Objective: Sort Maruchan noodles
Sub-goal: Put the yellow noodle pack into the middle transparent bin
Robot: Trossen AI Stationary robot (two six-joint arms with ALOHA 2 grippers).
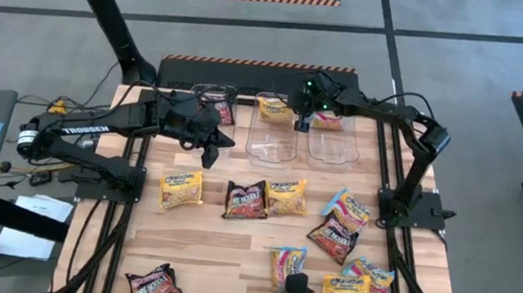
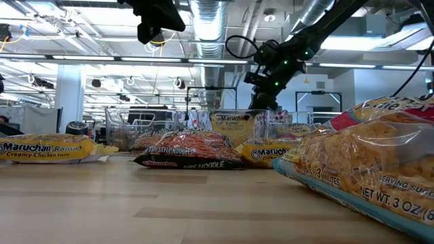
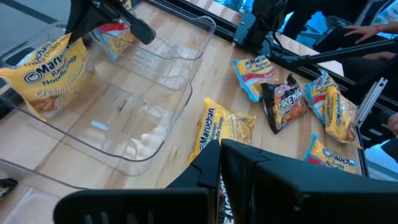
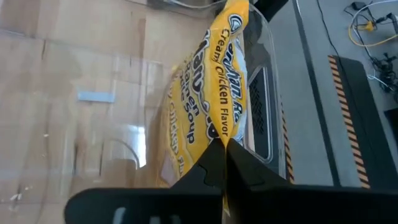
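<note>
So our right gripper (image 1: 301,123) is hanging over the middle clear tub (image 1: 274,140) at the back of the table, and its fingers are pinched right together on the edge of a yellow Creamy Chicken packet (image 4: 211,93); the packet dangles from the fingertips and reaches down inside that tub, close to the tub's back wall. Just to the outer side of this gripper sits the right tub (image 1: 334,139), with a light blue and pink packet (image 1: 328,120) in its far end. Our left gripper (image 1: 213,151) is parked with its fingers shut and nothing in them, hovering near the front corner of the left tub (image 1: 210,103), where a dark maroon packet (image 1: 223,111) already lies. Everything else is out on the wooden table (image 1: 212,257), on the near side of both grippers: a yellow packet (image 1: 181,189) just in front of the left gripper, then a dark packet (image 1: 246,200) touching another yellow packet (image 1: 286,196), a blue and pink packet (image 1: 349,209) next to a dark one (image 1: 333,238) further right, and a lone dark packet (image 1: 154,285) way off at the front left corner. A few more packets are bunched at the front right edge, well apart from either gripper
</note>
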